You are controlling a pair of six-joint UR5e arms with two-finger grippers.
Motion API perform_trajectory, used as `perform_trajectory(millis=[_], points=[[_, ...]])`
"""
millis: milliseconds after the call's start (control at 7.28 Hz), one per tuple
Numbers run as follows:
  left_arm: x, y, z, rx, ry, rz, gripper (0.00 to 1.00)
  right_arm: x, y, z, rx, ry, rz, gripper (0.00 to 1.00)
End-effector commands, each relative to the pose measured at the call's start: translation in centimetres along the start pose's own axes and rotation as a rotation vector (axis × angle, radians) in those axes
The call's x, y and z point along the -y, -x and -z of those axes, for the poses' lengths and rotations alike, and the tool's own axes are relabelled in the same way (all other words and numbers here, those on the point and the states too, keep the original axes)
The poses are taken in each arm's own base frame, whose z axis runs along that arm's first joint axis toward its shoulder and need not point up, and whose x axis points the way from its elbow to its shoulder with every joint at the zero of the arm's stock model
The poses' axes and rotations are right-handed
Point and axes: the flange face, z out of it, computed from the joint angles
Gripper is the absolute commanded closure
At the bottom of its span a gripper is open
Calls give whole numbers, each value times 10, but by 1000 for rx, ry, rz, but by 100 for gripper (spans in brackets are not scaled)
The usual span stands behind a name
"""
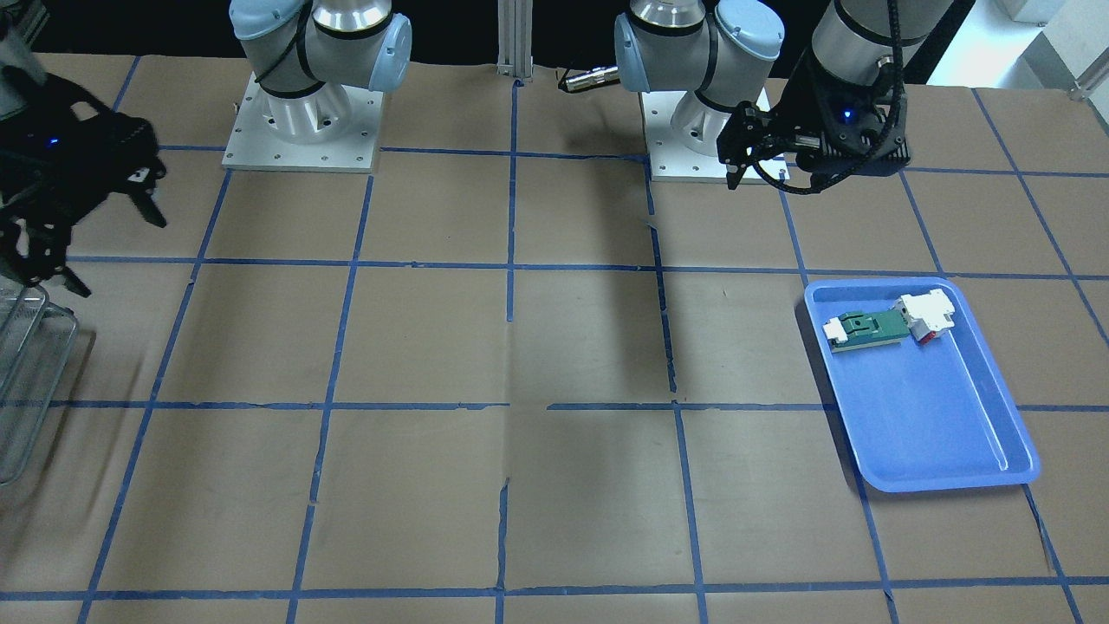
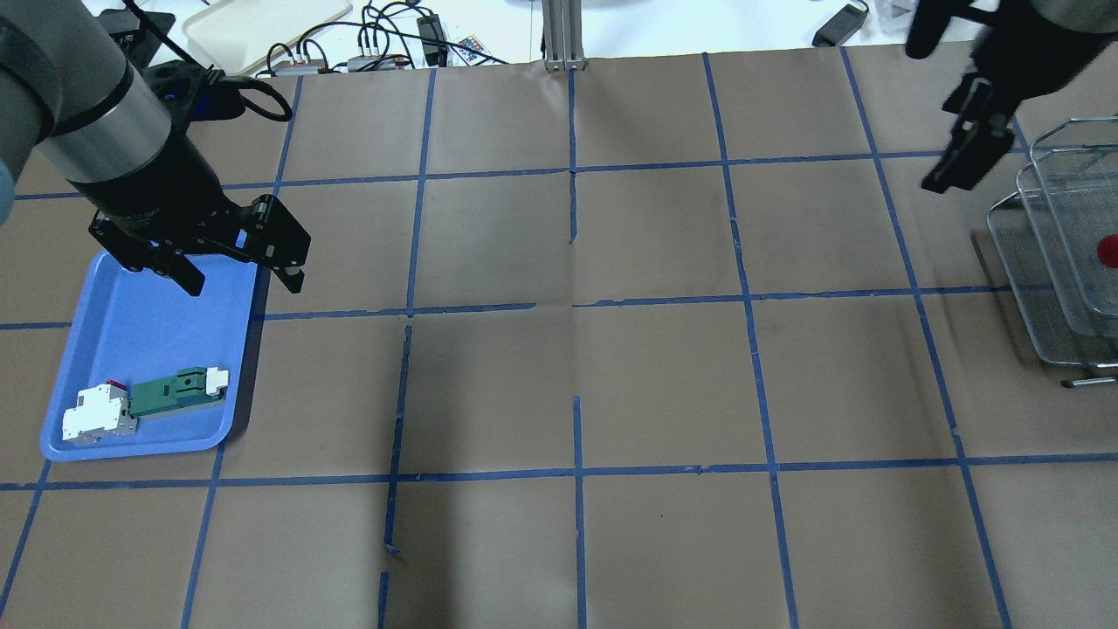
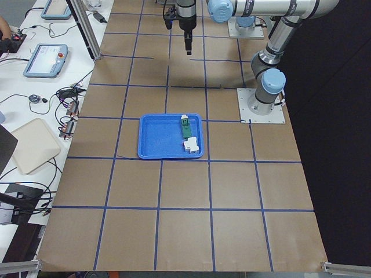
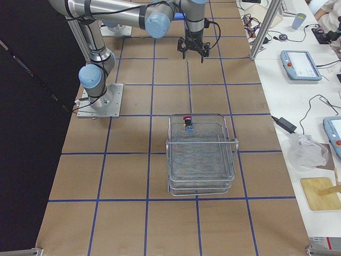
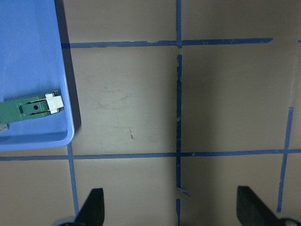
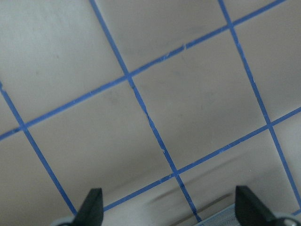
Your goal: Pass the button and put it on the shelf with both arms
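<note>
From the right side, not the front, we see the button (image 4: 187, 121) in the shelf (image 4: 201, 154); left gripper (image 5: 169, 207) and right gripper (image 6: 169, 207) both gape.

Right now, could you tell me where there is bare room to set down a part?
The middle of the table, between the blue tray and the shelf, is bare. The tray is free except its robot-side end, holding a green-and-white part and white block. The shelf holds the button.
</note>
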Motion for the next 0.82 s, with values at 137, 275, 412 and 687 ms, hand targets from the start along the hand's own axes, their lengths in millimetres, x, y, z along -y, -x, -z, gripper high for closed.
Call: perform_trajectory(millis=[137, 275, 412, 687], points=[[-2, -3, -1, 2, 2, -6, 0, 58, 38, 16, -16, -37, -456, 0], [-2, -3, -2, 1, 3, -6, 0, 58, 38, 15, -11, -32, -599, 0], [-2, -2, -3, 1, 5, -7, 0, 57, 39, 15, -7, -24, -781, 0], [-3, -3, -4, 1, 6, -7, 0, 59, 32, 19, -17, -27, -916, 0]])
